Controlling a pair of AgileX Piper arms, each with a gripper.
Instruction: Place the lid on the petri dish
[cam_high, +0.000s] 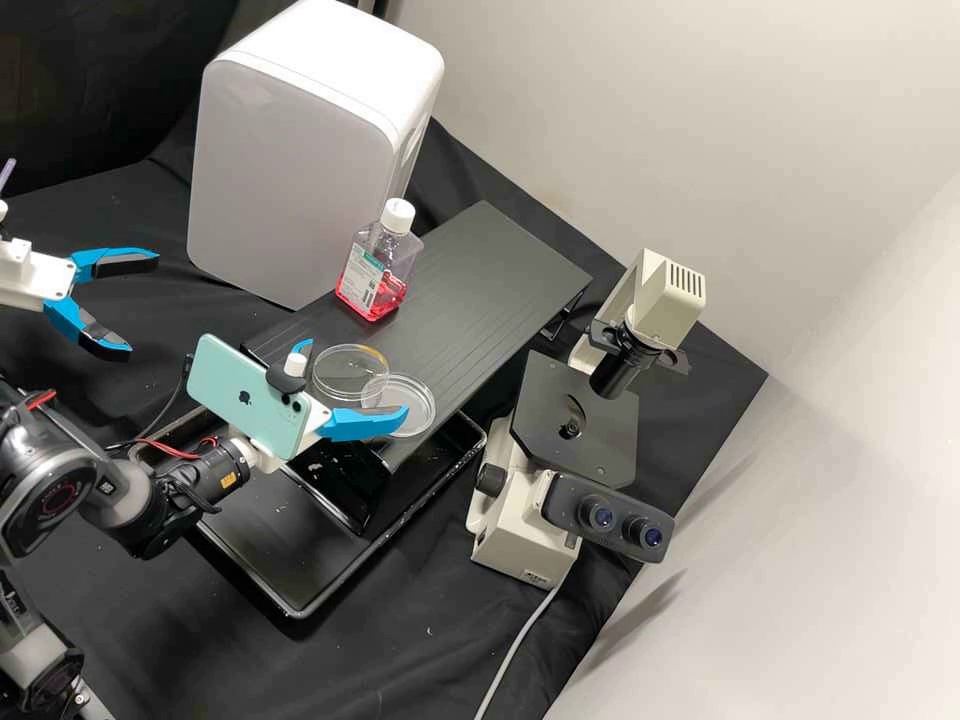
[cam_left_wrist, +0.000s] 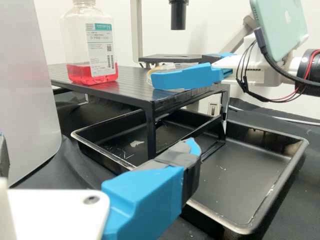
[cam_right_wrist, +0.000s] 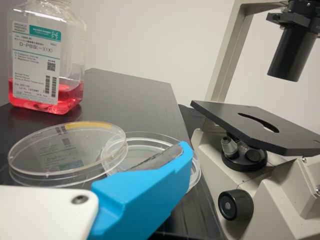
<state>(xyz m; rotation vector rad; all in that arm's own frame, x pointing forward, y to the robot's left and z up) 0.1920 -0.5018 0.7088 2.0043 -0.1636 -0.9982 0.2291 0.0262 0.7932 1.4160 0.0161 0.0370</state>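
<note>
On the raised black shelf (cam_high: 480, 270), the lid (cam_high: 345, 365) lies beside the petri dish (cam_high: 410, 395), rims overlapping. The right gripper (cam_high: 355, 380) straddles them, jaws parted. The left gripper (cam_high: 140, 305) hangs well apart, jaws spread.

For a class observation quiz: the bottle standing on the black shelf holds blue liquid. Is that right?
Not quite. The liquid in the bottle is red, not blue, as the right wrist view shows. The bottle does stand on the black shelf.

Bare shelf (cam_high: 480, 285) lies open between bottle (cam_high: 378, 265) and microscope (cam_high: 575, 450).
</note>
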